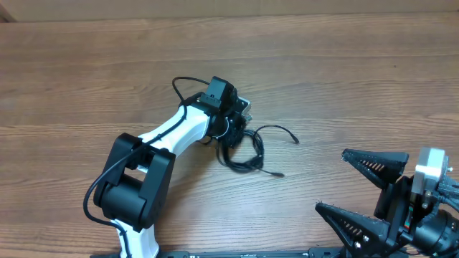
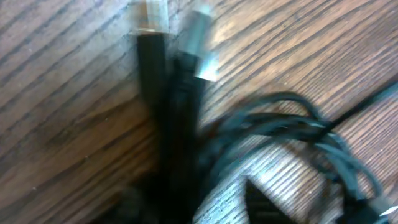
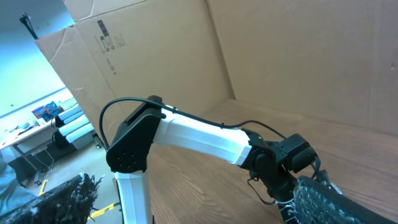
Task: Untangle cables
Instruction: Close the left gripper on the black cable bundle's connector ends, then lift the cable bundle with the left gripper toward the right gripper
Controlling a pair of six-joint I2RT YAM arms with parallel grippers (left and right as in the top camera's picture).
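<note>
Cables (image 1: pixel 245 149), thin, black and flexible, lie in one knotted bundle near the middle of the brown wood-grain table (image 1: pixel 86 72). In the overhead view most of the cord is wound into a loose loop. Two strands trail off to one side, each ending in a small plug and lying flat on the wood. The left wrist view is close and blurred. It shows two plug ends with pale metal tips (image 2: pixel 200 46) side by side, with a mass of overlapping cords curving away beside them.

The left pincer (image 1: pixel 231 123), at the end of a white and black arm, is down on the edge of the bundle. Its fingers are hidden under the wrist from above and cannot be made out in the blurred close view, so whether it is clamped on a cord cannot be told. The right pincer (image 1: pixel 331 180), black with ridged fingers, waits well apart at the near corner of the table, its fingers spread wide and holding nothing. Tan cardboard boxes (image 3: pixel 155 50) stand beyond the table.

The task looks barely begun. No cable lies separate from the others, the loop remains crossed over itself, and every strand has yet to be drawn out and laid apart.
</note>
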